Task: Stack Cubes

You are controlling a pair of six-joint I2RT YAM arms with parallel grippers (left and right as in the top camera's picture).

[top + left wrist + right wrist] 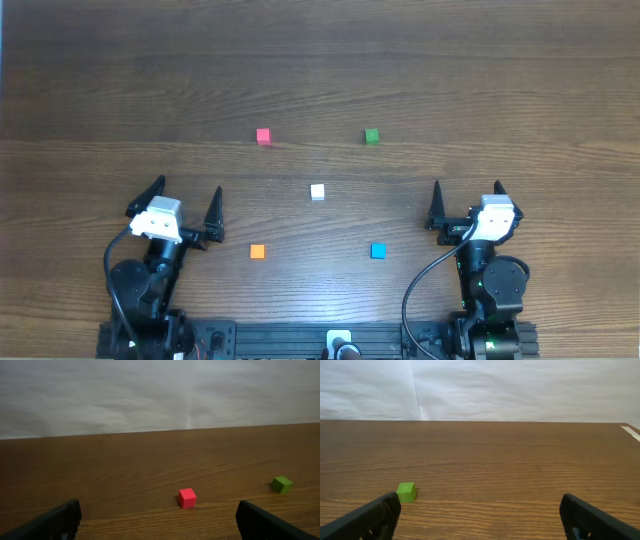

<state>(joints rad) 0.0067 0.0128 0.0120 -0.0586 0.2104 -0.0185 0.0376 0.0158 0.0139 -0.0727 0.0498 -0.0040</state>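
Five small cubes lie apart on the wooden table: a red cube (263,136) and a green cube (372,136) farther out, a white cube (318,192) in the middle, an orange cube (258,252) and a blue cube (378,251) nearer the arm bases. My left gripper (186,208) stands open near the left base, with nothing between its fingers. My right gripper (467,205) stands open near the right base, also holding nothing. The left wrist view has the red cube (187,498) and the green cube (282,484) ahead. The right wrist view has the green cube (406,492).
The wooden table (320,70) stretches far beyond the cubes. A pale wall (160,395) rises behind its far edge. A strip of light tape (631,432) lies at the table's far corner in the right wrist view.
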